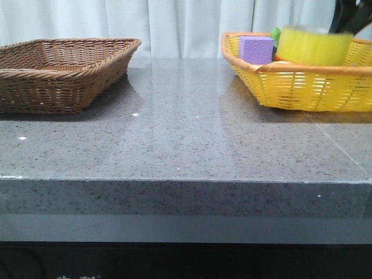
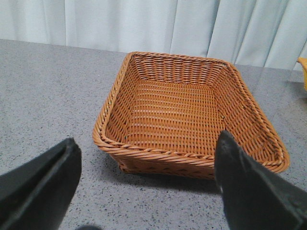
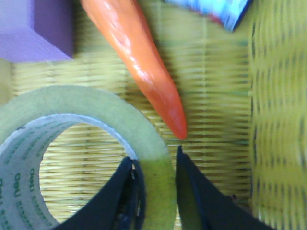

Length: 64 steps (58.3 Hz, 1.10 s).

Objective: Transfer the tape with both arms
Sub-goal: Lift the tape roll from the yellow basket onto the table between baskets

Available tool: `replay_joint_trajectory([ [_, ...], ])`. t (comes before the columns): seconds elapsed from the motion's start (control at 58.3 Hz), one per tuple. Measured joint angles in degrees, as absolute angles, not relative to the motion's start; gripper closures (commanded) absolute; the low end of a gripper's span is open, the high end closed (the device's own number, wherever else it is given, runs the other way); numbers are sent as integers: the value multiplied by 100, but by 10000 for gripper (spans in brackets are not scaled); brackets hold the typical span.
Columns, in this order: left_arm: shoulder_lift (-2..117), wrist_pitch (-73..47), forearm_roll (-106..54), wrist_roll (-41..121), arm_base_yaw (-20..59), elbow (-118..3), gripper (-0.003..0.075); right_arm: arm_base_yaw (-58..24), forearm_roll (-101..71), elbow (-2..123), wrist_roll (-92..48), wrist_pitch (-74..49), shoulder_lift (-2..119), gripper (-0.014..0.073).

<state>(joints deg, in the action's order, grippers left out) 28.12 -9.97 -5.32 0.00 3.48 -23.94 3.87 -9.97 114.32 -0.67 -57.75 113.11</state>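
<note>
The tape (image 3: 96, 103) is a wide yellow roll with a white core bearing green print, and it is in the yellow basket (image 3: 280, 120). My right gripper (image 3: 154, 160) is shut on the roll's wall, one finger inside the core and one outside. In the front view the tape (image 1: 314, 47) shows blurred, standing above the yellow basket's rim (image 1: 302, 87), with the dark right arm (image 1: 349, 14) just behind it. My left gripper (image 2: 147, 139) is open and empty, well above the grey table in front of the brown basket (image 2: 192, 158). It does not show in the front view.
A purple block (image 3: 33, 28) and an orange carrot-like thing (image 3: 139, 57) lie beside the tape, with a blue packet (image 3: 216, 9) beyond. The purple block (image 1: 256, 49) shows in the yellow basket at the right. The brown wicker basket (image 1: 58, 72) stands at the far left.
</note>
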Motion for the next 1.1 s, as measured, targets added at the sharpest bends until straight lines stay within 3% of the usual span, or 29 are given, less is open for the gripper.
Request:
replay_joint_trajectory([
  [0.24,2812,-997,-532,0,348,-2394,153,144,-1266,11432,-357,-5772,10577,487],
  [0.412,2812,-997,-532,0,348,-2394,153,-494,-1288,11208,-517,-5745,10079,487],
  [0.755,2812,-997,-532,0,348,-2394,153,-2070,-1401,9064,-599,-4747,9045,487],
  [1.098,2812,-997,-532,0,348,-2394,153,-3177,-1410,7770,-604,-4011,9212,487],
])
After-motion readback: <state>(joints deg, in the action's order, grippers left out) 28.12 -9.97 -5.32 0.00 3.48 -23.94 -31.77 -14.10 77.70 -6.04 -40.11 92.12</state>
